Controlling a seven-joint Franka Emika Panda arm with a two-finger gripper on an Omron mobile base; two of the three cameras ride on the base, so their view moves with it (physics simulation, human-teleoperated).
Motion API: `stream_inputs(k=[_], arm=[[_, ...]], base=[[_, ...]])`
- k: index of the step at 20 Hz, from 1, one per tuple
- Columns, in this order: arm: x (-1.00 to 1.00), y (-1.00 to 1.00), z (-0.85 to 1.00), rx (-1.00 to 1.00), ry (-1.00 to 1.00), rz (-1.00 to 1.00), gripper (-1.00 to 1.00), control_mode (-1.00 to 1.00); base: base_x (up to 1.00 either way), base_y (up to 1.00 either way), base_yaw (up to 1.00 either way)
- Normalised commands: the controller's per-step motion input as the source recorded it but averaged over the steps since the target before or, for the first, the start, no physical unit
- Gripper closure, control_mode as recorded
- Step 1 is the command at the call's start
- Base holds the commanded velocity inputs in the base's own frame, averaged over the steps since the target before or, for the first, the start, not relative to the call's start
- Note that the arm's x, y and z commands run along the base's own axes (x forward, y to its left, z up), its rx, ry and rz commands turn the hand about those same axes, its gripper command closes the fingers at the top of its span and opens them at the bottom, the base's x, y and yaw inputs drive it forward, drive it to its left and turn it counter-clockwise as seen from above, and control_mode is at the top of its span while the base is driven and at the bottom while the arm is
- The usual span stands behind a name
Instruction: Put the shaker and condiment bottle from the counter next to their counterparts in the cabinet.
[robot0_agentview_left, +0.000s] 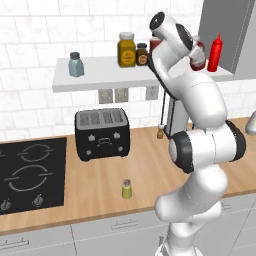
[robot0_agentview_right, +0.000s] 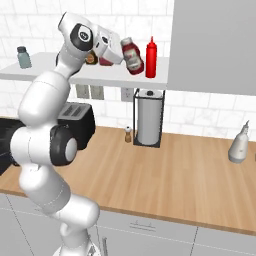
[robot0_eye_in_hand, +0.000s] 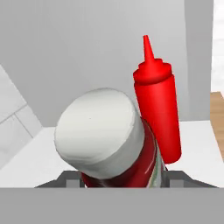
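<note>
Red condiment bottle (robot0_agentview_left: 200, 56) peeks out behind the arm in the left base view, beside the squeeze bottle (robot0_agentview_left: 215, 52). Right base view: it tilts in the gripper (robot0_agentview_right: 125, 56) over the cabinet (robot0_agentview_right: 110, 75) shelf. Hand view: its white cap sits between both fingers; whether they clamp it, I cannot tell.

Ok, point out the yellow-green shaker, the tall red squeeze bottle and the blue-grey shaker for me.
Yellow-green shaker (robot0_agentview_left: 127, 190), left base view, its body.
Tall red squeeze bottle (robot0_agentview_right: 151, 59), right base view, mid body.
Blue-grey shaker (robot0_agentview_left: 75, 66), left base view, glass body.
</note>
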Motion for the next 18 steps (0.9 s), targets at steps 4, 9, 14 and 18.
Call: stream_inputs(k=[4,9,14,18], arm=[[0.22,-0.06,-0.22,0.0,0.02,-0.14,-1.0,-1.0],[0.0,-0.21,-0.14,0.0,0.0,-0.13,-1.0,-1.0],[-0.01,-0.27,-0.1,0.0,0.0,-0.13,-1.0,-1.0],[0.0,-0.03,-0.21,0.0,-0.01,-0.12,-1.0,-1.0]], base=[[0.0,0.0,0.0],[0.0,0.0,0.0],[0.0,0.0,0.0],[0.0,0.0,0.0]])
